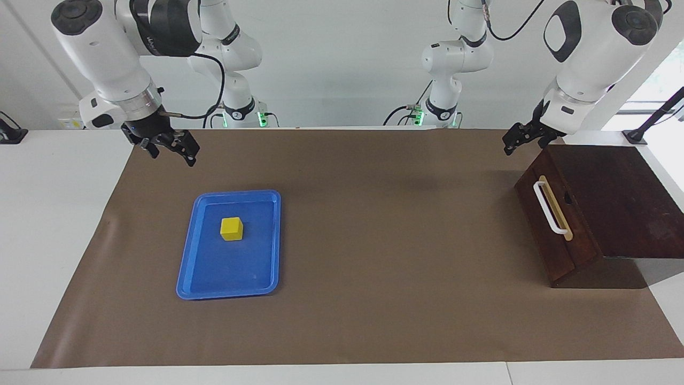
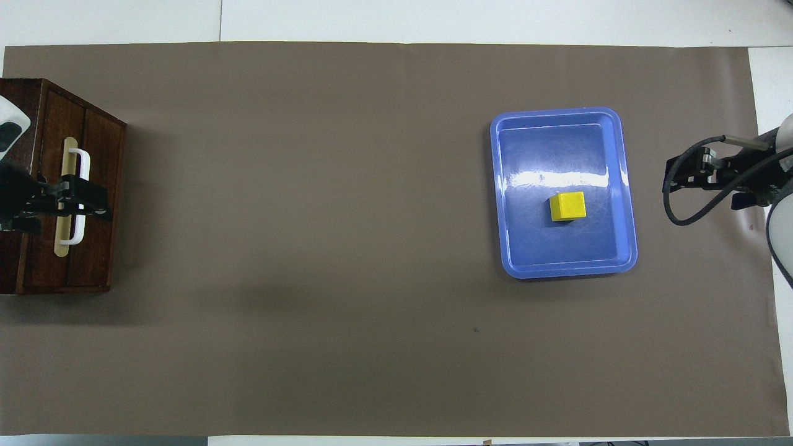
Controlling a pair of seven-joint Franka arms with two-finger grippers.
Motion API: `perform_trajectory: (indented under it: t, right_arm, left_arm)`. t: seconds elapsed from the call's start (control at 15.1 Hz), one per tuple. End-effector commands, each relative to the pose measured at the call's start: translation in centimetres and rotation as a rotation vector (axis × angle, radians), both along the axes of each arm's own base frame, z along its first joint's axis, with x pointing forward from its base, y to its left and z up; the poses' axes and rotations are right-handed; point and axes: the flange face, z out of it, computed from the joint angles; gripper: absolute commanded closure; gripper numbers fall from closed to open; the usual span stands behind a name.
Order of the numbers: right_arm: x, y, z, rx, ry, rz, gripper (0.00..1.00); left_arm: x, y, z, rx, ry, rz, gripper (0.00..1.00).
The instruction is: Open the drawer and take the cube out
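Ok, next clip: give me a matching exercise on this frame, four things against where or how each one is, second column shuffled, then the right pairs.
Things:
1. cube
2. drawer
3. left claw
4. right claw

Places or states:
A. shut, its white bar handle untouched
B. open, raised over the brown mat near the blue tray
C. resting in the tray
D. open, raised beside the dark box's corner nearest the robots

Pairs: 1-C, 2-A, 3-D, 4-B
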Motion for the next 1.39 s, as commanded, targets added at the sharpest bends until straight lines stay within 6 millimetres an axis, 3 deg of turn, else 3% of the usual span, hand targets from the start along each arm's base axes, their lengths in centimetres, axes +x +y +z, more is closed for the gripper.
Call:
perform_trajectory:
  t: [0.0, 0.13, 0.46, 0.66, 0.93, 1.32]
  right_arm:
    - [-0.7, 0.2, -0.2, -0.020, 0.013, 0.057, 0.00]
    - [-0.7, 0.1, -0.1, -0.018, 0.010, 0.071, 0.00]
    - [-1.1, 0.3, 0.1, 0.012, 0.046, 0.290, 0.00]
    - [-1.0, 1.4, 0.3, 0.012, 0.038, 0.309, 0.00]
    - [-1.0, 1.5, 0.3, 0.011, 0.038, 0.309, 0.00]
    - [-1.1, 1.6, 0.3, 0.023, 0.044, 0.305, 0.00]
  left_arm:
    - [0.6, -0.9, 1.1, -0.020, 0.016, -0.030, 0.00]
    - [0.4, -1.2, 0.7, -0.024, 0.028, -0.068, 0.00]
    - [0.2, -2.2, 1.0, -0.025, 0.031, -0.098, 0.00]
    - [0.4, -1.9, 1.2, -0.024, 0.022, -0.094, 0.00]
    - [0.5, -0.4, 1.2, -0.031, 0.021, -0.113, 0.00]
    - [0.5, -0.4, 1.6, -0.031, 0.007, -0.111, 0.00]
